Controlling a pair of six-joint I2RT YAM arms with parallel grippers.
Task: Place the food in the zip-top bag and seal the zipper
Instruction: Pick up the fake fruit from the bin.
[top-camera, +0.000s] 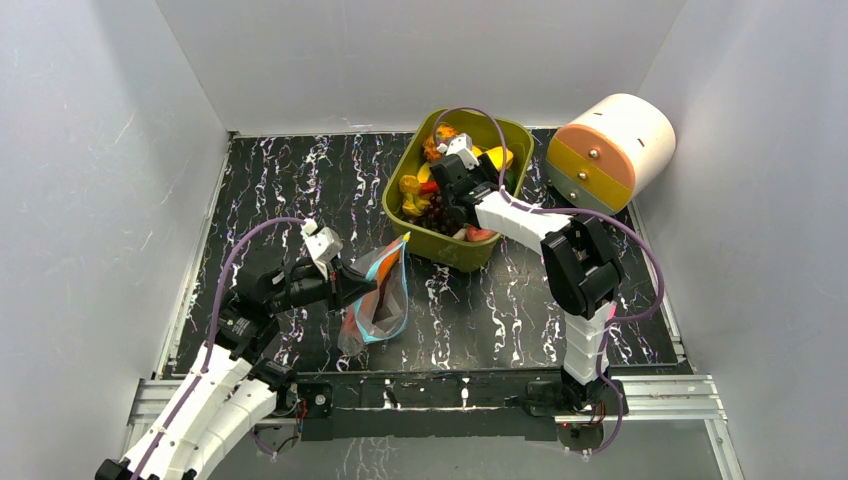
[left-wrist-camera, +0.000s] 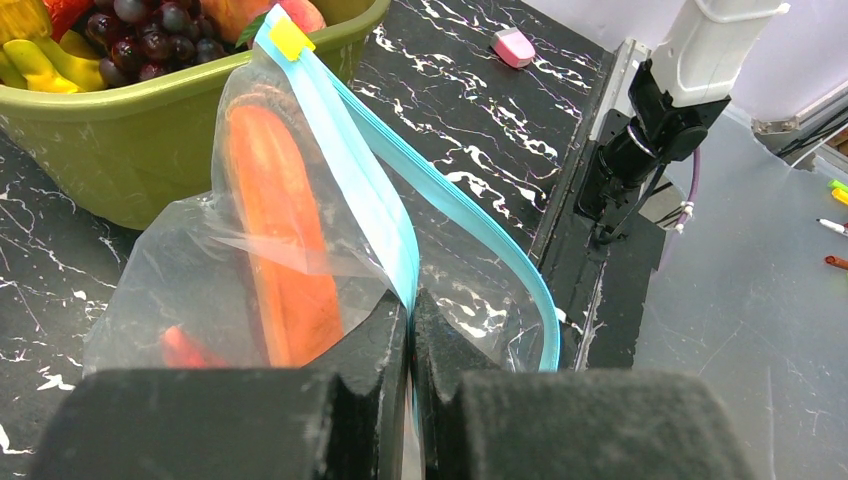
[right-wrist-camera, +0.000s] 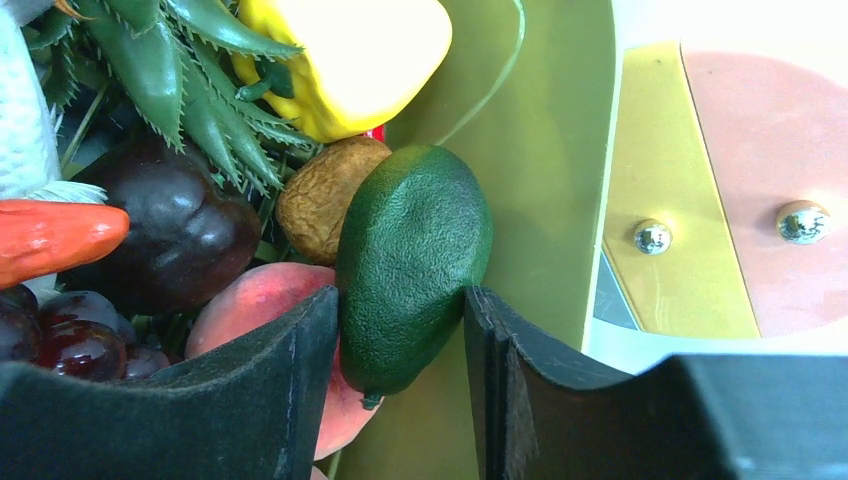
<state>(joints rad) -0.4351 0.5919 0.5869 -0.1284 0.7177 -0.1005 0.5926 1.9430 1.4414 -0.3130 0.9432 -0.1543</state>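
The clear zip-top bag (left-wrist-camera: 300, 220) stands on the table beside the olive tub (top-camera: 455, 250). Its teal zipper (left-wrist-camera: 470, 215) gapes open, and an orange piece of food (left-wrist-camera: 285, 240) lies inside. My left gripper (left-wrist-camera: 412, 320) is shut on one side of the teal rim; in the top view the left gripper (top-camera: 362, 283) is at the bag's (top-camera: 380, 300) left edge. My right gripper (top-camera: 445, 205) reaches down into the tub. There its fingers touch both sides of a green avocado (right-wrist-camera: 410, 260), which lies against the tub's wall (right-wrist-camera: 530, 150).
The tub is heaped with food: a yellow pepper (right-wrist-camera: 350, 60), a peach (right-wrist-camera: 250, 300), dark grapes (left-wrist-camera: 150, 30) and a brown piece (right-wrist-camera: 320, 200). A white cylinder (top-camera: 610, 150) with an orange and yellow face lies right of the tub. A pink block (left-wrist-camera: 514, 46) lies on the table.
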